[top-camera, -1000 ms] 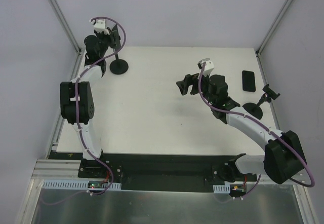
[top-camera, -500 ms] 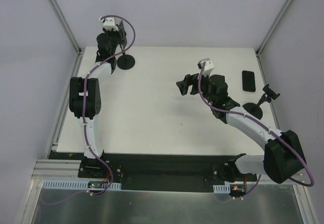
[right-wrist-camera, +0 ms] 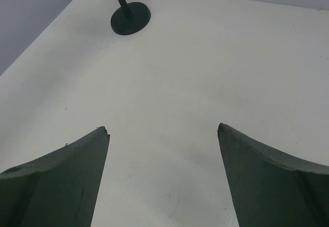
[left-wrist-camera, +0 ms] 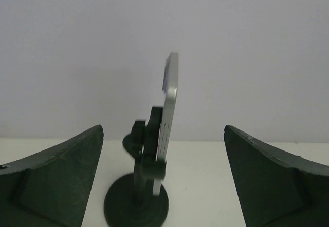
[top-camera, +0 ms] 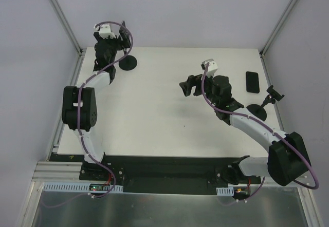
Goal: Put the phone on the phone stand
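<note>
- The phone [top-camera: 252, 81] lies flat on the tabletop [top-camera: 154, 114], close to its right edge. In the top view its long axis runs from 12 to 6 o'clock.
- The right jaws stand apart and hold nothing; the right wrist view shows only bare tabletop between them.
- These jaws face toward 9 o'clock, so the phone is behind them, at about 3 o'clock from the wrist and well apart.
- The empty phone stand [top-camera: 257, 111] is near the phone, at about 5 o'clock from it. Its clamp head [top-camera: 275, 93] leans toward about 1 o'clock.
- The right arm [top-camera: 252, 127] is clearly the nearer one. In my judgement it must first turn around toward 3 o'clock. Then the jaws can close across the short side of the phone, along the 9 to 3 o'clock line.
- The left jaws are also apart and hold nothing, up at the far left corner of the tabletop.
- In front of them is a 2nd phone stand [left-wrist-camera: 136, 204] carrying a thin silver slab [left-wrist-camera: 171, 98], seen edge-on. It is maybe another phone; I cannot tell.
- The left arm [top-camera: 77, 106] is well apart from the lying phone, so it probably has no part in this pick.
</note>
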{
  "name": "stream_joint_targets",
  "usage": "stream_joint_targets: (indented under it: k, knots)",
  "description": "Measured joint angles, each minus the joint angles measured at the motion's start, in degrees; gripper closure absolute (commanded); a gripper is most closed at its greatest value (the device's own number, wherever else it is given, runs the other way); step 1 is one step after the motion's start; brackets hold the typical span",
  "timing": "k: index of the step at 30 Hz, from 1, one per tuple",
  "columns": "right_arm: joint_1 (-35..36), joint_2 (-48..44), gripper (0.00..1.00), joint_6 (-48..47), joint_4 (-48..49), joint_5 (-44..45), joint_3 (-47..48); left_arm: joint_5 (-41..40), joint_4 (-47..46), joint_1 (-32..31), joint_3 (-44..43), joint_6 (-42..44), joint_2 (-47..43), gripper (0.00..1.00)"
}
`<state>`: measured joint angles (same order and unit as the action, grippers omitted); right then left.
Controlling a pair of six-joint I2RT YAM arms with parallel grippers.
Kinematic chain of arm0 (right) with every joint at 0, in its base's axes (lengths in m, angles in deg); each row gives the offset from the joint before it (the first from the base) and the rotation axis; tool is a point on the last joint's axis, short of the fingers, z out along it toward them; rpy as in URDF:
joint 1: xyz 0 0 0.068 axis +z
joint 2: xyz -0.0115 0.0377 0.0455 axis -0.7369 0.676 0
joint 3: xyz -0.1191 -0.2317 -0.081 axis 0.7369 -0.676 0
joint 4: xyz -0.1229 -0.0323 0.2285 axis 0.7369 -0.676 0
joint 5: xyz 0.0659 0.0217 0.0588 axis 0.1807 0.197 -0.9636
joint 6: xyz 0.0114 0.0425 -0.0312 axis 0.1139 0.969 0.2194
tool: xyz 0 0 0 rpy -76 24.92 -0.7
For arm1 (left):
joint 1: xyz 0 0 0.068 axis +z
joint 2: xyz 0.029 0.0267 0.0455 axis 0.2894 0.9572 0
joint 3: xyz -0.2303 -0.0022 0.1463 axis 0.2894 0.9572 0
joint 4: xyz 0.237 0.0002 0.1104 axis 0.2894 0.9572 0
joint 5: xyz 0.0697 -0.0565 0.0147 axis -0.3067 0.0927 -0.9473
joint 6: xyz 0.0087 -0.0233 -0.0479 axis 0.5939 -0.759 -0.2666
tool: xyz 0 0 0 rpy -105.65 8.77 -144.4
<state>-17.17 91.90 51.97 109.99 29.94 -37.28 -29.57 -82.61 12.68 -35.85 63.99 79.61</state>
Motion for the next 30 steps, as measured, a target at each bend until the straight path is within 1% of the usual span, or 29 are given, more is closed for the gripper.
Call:
stream_joint_targets:
  k: [3,5,7,10,12,13,14,15,17,19,22,25,27,30]
  knots:
    - [-0.11,0.0,0.1,-0.02,-0.96,0.2,0.35,-6.49,5.42,-0.13,10.12,-4.5,-10.82,0.01]
    - [-0.13,0.15,0.09,-0.02,-2.05,0.63,1.05,-11.98,12.55,-0.39,16.24,-9.4,-20.68,0.02]
    - [-0.11,0.17,0.08,-0.02,-3.63,1.36,1.9,-15.65,20.17,-0.39,21.09,-14.56,-32.3,0.06]
    - [-0.11,-0.52,0.06,0.07,-6.86,3.76,2.78,-16.35,26.18,-0.26,24.46,-18.95,-44.09,0.11]
    - [-0.13,-1.99,0.03,0.7,-10.27,6.38,3.28,-13.03,29.55,-0.33,24.7,-21.0,-47.89,0.11]
    - [-0.13,-2.84,0.01,1.2,-12.17,8.07,3.89,-10.14,31.01,-0.44,23.98,-21.59,-47.98,0.13]
    - [-0.13,-3.43,0.03,1.66,-13.84,9.46,4.63,-6.93,32.74,-0.57,22.64,-21.92,-46.84,0.14]
    - [-0.13,-3.98,0.03,2.78,-16.68,11.43,6.19,-3.13,34.47,-0.85,20.81,-22.05,-44.72,0.14]
    - [-0.55,-4.33,0.03,5.09,-23.43,15.19,10.8,2.64,38.07,-2.4,17.09,-22.01,-39.52,0.13]
    - [-1.84,-4.55,0.03,7.63,-30.25,17.4,15.85,7.74,42.66,-5.64,13.9,-21.31,-32.96,0.12]
    - [-5.31,-7.85,0.03,11.04,-37.7,18.32,18.34,15.65,48.61,-9.55,13.35,-21.84,-28.0,0.09]
    - [-12.72,-15.74,0.03,14.01,-43.32,18.01,14.95,20.96,53.05,-12.22,13.35,-21.84,-27.39,0.08]
    - [-19.67,-21.2,0.03,15.3,-47.08,17.99,12.26,23.04,53.72,-13.18,13.35,-21.59,-28.41,0.08]
    - [-32.57,-24.39,0.04,16.39,-51.32,14.12,10.64,24.46,54.18,-13.97,13.38,-21.18,-31.23,0.09]
